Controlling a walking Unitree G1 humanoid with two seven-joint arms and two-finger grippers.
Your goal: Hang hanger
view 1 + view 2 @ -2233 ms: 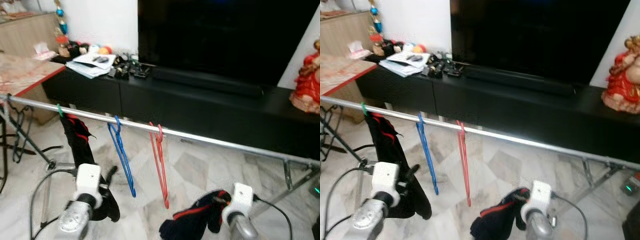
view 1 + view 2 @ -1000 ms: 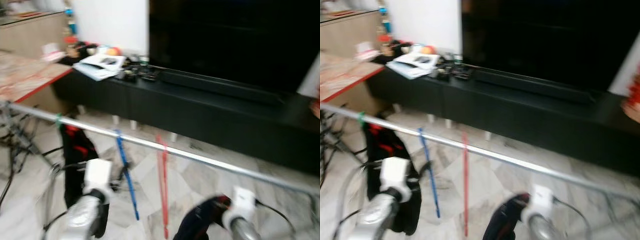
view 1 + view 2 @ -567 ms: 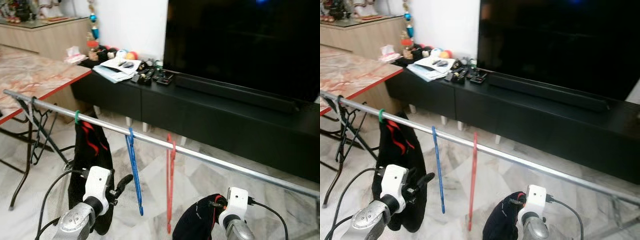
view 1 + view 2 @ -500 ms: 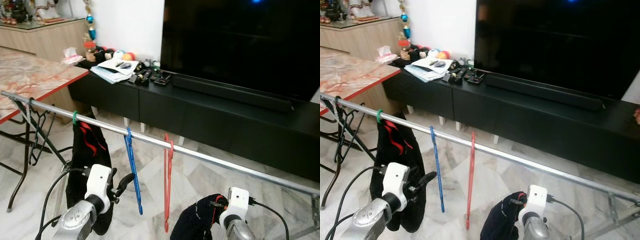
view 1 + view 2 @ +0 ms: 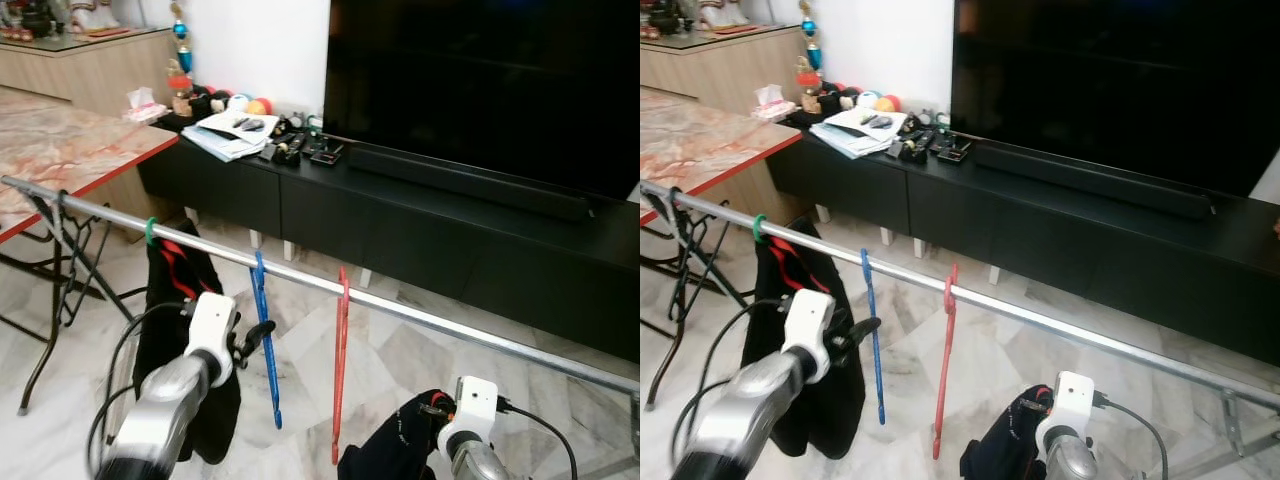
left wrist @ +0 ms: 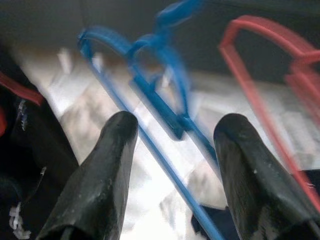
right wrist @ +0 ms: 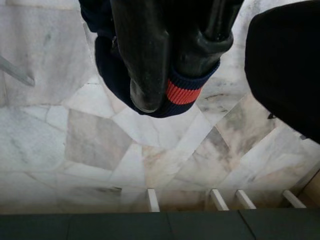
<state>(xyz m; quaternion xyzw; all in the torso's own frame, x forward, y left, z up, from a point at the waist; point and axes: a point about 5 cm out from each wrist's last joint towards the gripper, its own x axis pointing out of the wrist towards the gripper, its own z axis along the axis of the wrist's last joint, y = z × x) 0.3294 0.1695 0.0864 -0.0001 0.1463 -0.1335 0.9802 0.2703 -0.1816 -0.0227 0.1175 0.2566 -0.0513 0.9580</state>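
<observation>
Left eye view: a silver rail (image 5: 420,318) crossed the frame from 9 o'clock down toward 4 o'clock, carrying a black and red garment (image 5: 175,300) on a green hook (image 5: 150,231), then a blue hanger (image 5: 264,340) and a red hanger (image 5: 339,365) hung side by side near the middle. The left pincer (image 5: 256,336) stood raised at about 7 o'clock, just beside the blue hanger. In the left wrist view its two fingers (image 6: 97,180) were spread wide, the blue hanger's bar running between them without being gripped. The right pincer (image 7: 165,55), low at 5 o'clock, was clamped on a dark navy cloth with a red band (image 5: 395,450) above the marble floor (image 7: 165,155). Behind the rail a black TV cabinet (image 5: 420,230) bore a large television (image 5: 480,90) and scattered papers (image 5: 225,132).
</observation>
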